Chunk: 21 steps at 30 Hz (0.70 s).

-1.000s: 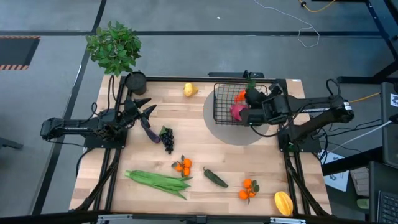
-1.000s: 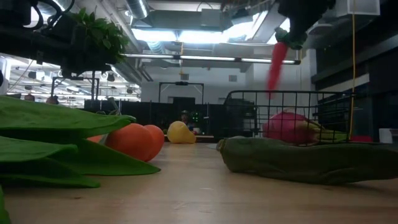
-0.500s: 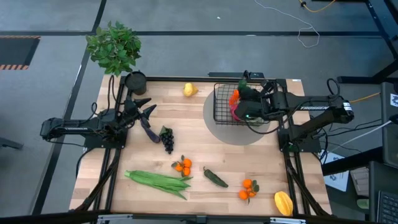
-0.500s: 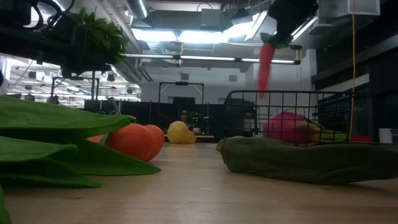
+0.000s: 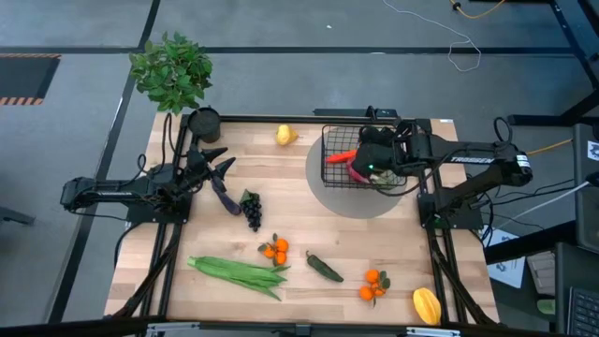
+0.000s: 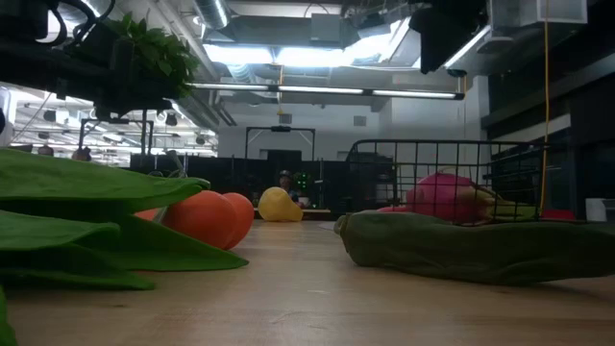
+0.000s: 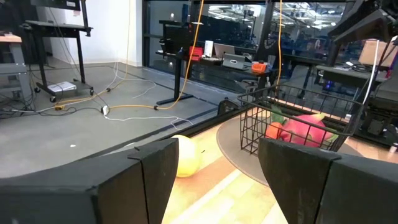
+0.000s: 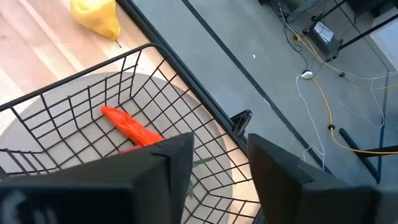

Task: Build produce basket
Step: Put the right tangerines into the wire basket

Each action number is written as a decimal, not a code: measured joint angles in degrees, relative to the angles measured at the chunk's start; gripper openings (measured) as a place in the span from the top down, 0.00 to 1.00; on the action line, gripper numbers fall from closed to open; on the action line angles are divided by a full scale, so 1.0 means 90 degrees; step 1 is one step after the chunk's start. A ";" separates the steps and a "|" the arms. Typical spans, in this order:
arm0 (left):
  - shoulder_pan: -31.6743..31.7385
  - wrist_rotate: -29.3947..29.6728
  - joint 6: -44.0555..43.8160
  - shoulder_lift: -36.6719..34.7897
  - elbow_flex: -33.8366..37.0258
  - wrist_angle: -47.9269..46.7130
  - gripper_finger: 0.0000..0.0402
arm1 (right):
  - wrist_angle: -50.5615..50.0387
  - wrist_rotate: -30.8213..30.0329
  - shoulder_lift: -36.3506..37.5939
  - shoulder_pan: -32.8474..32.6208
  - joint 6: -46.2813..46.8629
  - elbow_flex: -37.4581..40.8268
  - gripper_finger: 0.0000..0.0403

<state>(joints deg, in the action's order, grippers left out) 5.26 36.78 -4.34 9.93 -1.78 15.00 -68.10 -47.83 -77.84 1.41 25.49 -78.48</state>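
Overhead, right pincer [image 5: 363, 161] open above basket [image 5: 332, 168], carrot [image 8: 130, 127] inside, no legible writing

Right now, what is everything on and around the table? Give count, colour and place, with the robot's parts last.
basket: 1, black wire, far right of table on a grey round mat
carrot: 1, orange, inside basket
dragon fruit: 1, pink, inside basket
pear: 1, yellow, far edge
eggplant: 1, purple, left
grapes: 1 bunch, dark, beside eggplant
orange clusters: 2, centre and near right
green beans: 1 bundle, near left
pepper: 1, green, near centre
starfruit: 1, yellow, near right corner
cup: 1, black, far left corner
plant: 1, green, beyond that corner
left gripper: open, left side
right gripper: open, above basket
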 joint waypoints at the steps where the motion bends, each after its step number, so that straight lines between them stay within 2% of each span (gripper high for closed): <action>1: -0.0002 0.0002 0.0000 0.0000 0.0000 0.0000 0.47 | -0.0001 0.0003 0.0000 0.0000 0.0053 0.0000 0.62; 4: -0.0001 0.0002 0.0000 0.0000 0.0000 0.0000 0.47 | -0.0001 0.0274 0.0000 0.0000 0.0255 0.0000 0.62; 7: 0.0000 0.0000 0.0000 0.0000 0.0000 0.0000 0.47 | -0.0007 0.0869 0.0000 0.0000 0.0316 0.0000 0.62; 14: -0.0002 0.0002 0.0000 0.0000 0.0000 0.0000 0.47 | -0.0082 0.2969 -0.0002 -0.0002 0.0679 0.0000 0.62; 21: -0.0001 0.0002 0.0000 0.0000 0.0000 0.0000 0.47 | -0.1088 0.4824 -0.0002 -0.0303 0.1630 -0.0002 0.62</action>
<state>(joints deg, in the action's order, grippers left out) 5.25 36.80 -4.34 9.93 -1.78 15.00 -77.89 -4.42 -77.87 -1.32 40.17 -78.50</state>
